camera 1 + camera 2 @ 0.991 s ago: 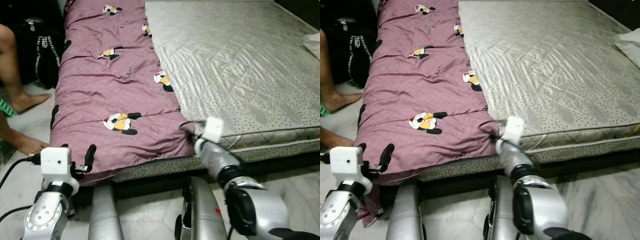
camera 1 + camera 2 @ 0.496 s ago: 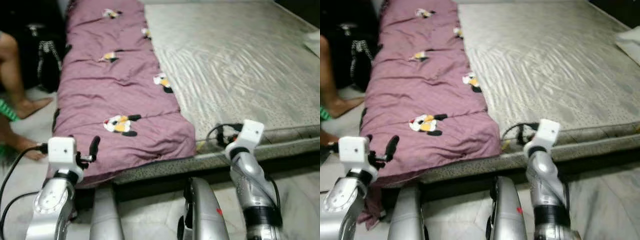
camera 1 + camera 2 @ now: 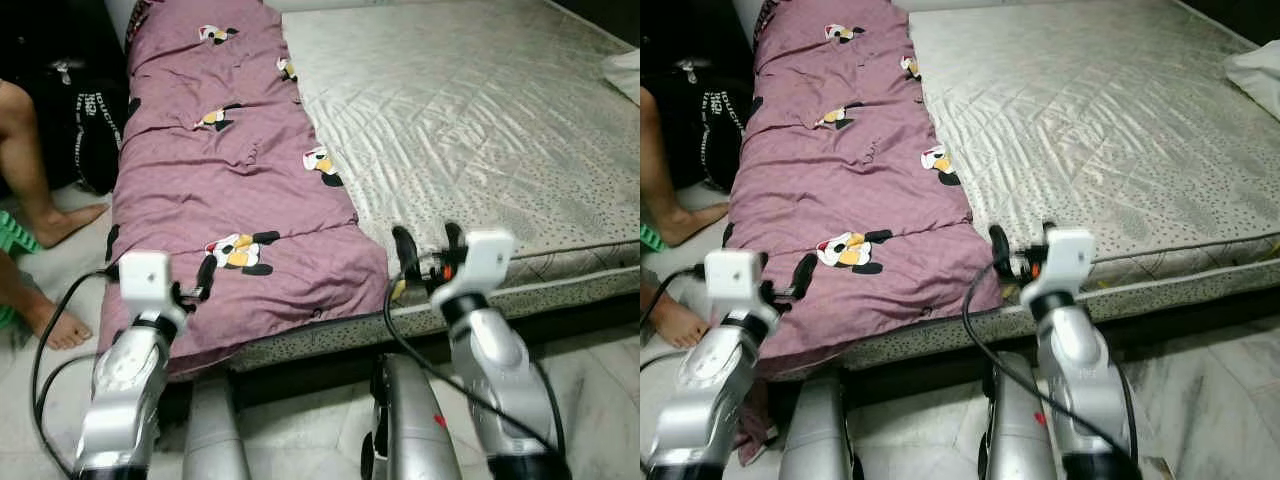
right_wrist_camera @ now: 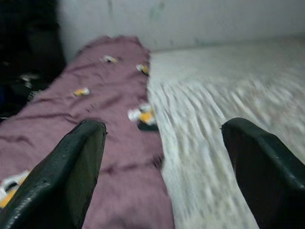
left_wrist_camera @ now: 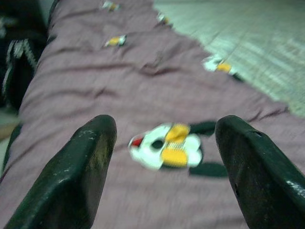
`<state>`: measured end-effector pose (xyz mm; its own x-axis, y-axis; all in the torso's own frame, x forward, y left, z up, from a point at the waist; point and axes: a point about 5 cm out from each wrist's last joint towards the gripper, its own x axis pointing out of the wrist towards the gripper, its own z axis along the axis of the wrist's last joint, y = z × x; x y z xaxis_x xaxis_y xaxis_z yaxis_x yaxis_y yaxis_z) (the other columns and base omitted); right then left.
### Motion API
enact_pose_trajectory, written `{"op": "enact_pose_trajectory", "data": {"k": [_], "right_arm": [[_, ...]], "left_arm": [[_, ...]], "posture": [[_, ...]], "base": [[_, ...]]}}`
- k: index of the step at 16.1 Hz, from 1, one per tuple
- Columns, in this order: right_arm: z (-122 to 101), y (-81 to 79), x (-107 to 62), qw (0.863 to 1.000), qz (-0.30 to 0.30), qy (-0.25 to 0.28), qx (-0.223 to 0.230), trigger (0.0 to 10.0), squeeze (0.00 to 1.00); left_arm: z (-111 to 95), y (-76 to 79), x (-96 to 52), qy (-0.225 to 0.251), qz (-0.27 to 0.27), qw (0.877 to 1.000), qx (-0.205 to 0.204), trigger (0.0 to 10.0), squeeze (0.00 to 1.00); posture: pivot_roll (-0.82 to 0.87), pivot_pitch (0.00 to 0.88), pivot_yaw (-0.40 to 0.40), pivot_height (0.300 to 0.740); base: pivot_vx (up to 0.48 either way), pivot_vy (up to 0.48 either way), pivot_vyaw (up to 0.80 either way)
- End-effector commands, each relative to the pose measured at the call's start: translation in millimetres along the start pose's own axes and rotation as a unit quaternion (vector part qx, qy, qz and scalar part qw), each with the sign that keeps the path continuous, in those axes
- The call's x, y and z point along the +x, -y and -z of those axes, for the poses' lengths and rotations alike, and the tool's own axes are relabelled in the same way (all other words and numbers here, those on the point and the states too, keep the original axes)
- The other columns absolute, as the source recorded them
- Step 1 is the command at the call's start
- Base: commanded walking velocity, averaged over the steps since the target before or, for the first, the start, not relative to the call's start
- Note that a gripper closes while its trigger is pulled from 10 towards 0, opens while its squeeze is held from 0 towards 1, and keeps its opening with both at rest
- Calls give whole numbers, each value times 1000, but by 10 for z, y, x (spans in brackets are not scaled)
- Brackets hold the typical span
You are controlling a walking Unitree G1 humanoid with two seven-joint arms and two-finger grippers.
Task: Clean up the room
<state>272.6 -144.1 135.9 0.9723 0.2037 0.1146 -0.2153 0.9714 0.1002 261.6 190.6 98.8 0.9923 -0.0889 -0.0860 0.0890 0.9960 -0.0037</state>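
The purple blanket (image 3: pixel 230 190) is running off the top edge at twelve o'clock, so its far end is going unseen, and its near edge is dropping behind the left arm at seven o'clock. A person's leg (image 3: pixel 28 150) is getting cut off at nine o'clock; only shin and foot are showing. A white cloth (image 3: pixel 1255 70) is slipping out of frame at two o'clock, too little visible to identify. In the right wrist view the mattress (image 4: pixel 228 109) is smearing into blur. A dark bag (image 3: pixel 95 120) at ten o'clock is sitting in shadow, its lettering unreadable.
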Motion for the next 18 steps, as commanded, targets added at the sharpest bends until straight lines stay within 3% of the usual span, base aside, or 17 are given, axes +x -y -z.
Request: {"op": "enact_pose_trajectory", "data": {"k": [1, 6, 10, 14, 18], "right_arm": [[-156, -47, 70, 999, -17, 27, 2, 10000, 0], [-175, -67, 103, 1000, -10, 23, 18, 10000, 0], [-188, -74, 113, 1000, -12, 21, 16, 10000, 0], [-180, -52, 79, 1000, -5, 17, 14, 10000, 0], [-190, -62, 79, 1000, -7, 15, 13, 10000, 0]], "left_arm": [[-64, 36, 54, 11, 13, 1000, 10, 10000, 0], [-28, -5, 35, 12, 7, 1000, 9, 10000, 0], [30, 88, 27, 7, 13, 1000, 2, 10000, 0], [35, 85, 54, 5, 15, 1000, -1, 10000, 0], [53, 110, 71, 8, 3, 1000, -1, 10000, 0]], "posture": [[6, 0, 31, 578], [14, 0, 17, 643], [-3, 0, 23, 693], [-18, 0, 26, 738], [-27, 0, 21, 740]], "base": [[0, 0, 0], [0, 0, 0], [0, 0, 0], [0, 0, 0], [0, 0, 0]]}}
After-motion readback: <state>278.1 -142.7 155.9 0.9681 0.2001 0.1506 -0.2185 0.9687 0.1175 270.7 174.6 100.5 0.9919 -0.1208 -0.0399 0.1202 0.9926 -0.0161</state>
